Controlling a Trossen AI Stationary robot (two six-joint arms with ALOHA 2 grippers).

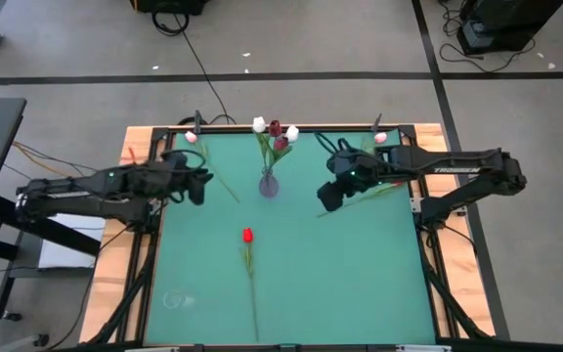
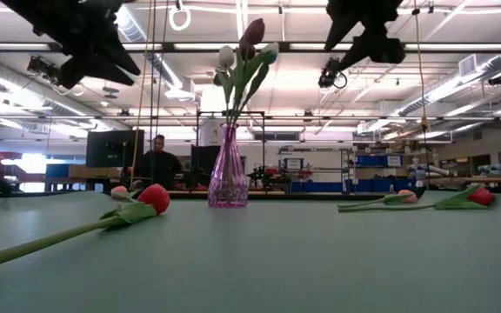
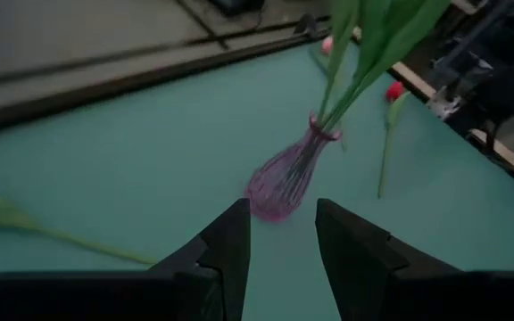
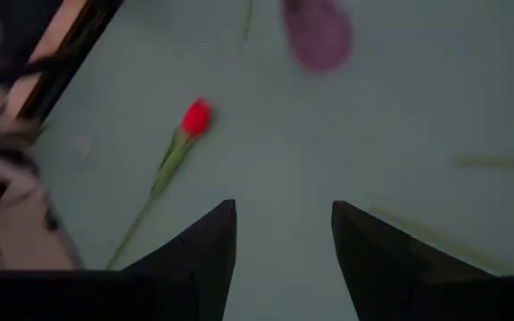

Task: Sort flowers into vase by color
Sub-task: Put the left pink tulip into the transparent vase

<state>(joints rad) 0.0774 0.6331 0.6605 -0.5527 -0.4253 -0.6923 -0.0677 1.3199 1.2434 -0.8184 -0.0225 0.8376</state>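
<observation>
Vase [image 1: 269,183] is seen standing mid-desk, holding white and dark red tulips; a bright red tulip [image 1: 247,236] lies before it. Right gripper [image 4: 284,234] hovers above, jaws released and empty; left gripper [image 3: 282,234] likewise holds nothing. A mid-stem grasp is advised.

Both grippers [image 3: 279,241] [image 4: 284,241] open, empty, aloft

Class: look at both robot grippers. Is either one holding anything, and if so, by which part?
Nothing is held. The left gripper and the right gripper are both open and empty above the table, with no flower between their fingers.
</observation>
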